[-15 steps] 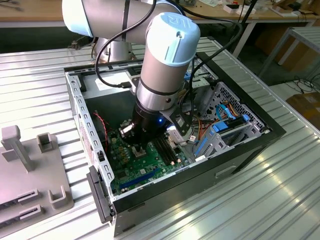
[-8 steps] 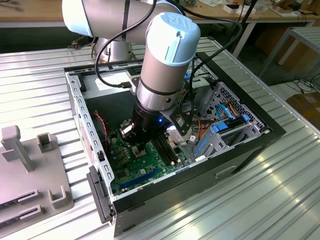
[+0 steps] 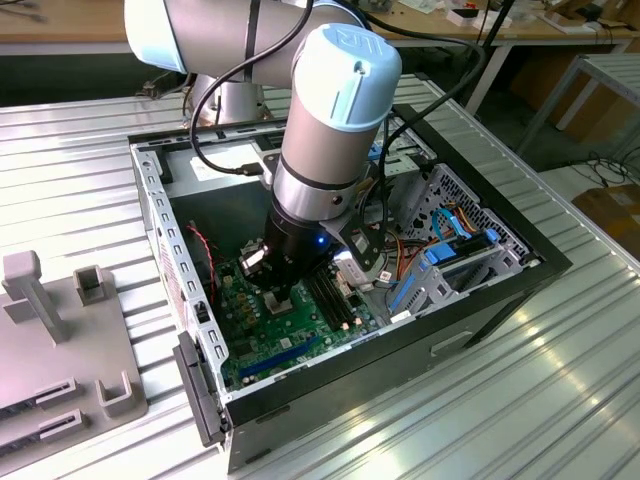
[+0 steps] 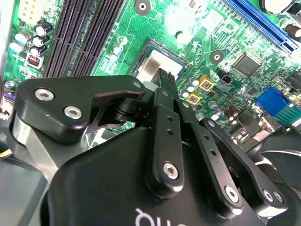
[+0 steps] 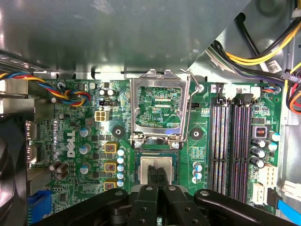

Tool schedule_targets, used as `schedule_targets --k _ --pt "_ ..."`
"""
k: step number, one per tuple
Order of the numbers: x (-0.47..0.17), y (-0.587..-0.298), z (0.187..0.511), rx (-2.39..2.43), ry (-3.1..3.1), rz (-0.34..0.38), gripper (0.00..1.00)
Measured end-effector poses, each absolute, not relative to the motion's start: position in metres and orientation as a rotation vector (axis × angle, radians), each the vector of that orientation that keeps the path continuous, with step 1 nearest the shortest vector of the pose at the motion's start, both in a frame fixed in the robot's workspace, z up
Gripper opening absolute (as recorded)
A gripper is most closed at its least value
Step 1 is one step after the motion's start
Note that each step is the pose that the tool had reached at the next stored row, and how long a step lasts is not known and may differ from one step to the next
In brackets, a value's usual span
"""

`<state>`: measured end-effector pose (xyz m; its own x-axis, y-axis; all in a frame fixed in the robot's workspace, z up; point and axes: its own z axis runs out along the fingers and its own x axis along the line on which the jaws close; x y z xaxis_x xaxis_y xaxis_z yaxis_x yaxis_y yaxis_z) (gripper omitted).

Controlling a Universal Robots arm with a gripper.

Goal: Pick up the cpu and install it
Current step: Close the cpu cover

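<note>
First wrist view: gripper (image 5: 157, 170) at cpu (image 5: 142, 172), frame (image 5: 157, 75) open.

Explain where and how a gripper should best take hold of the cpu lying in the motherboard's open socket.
Probably by two opposite edges, straight down from above. The cpu is thin and lies flat inside the socket, so a sideways approach finds nothing to grip. The open load plate stands along one edge, so the two edges beside it look freer.
</note>
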<state>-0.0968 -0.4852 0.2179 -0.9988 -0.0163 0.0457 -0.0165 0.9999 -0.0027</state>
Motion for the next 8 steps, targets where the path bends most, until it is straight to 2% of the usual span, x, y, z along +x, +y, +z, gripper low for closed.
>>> schedule_targets --k 8 --pt "-0.096 -0.4852 0.2185 0.026 -3.095 0.005 0.11"
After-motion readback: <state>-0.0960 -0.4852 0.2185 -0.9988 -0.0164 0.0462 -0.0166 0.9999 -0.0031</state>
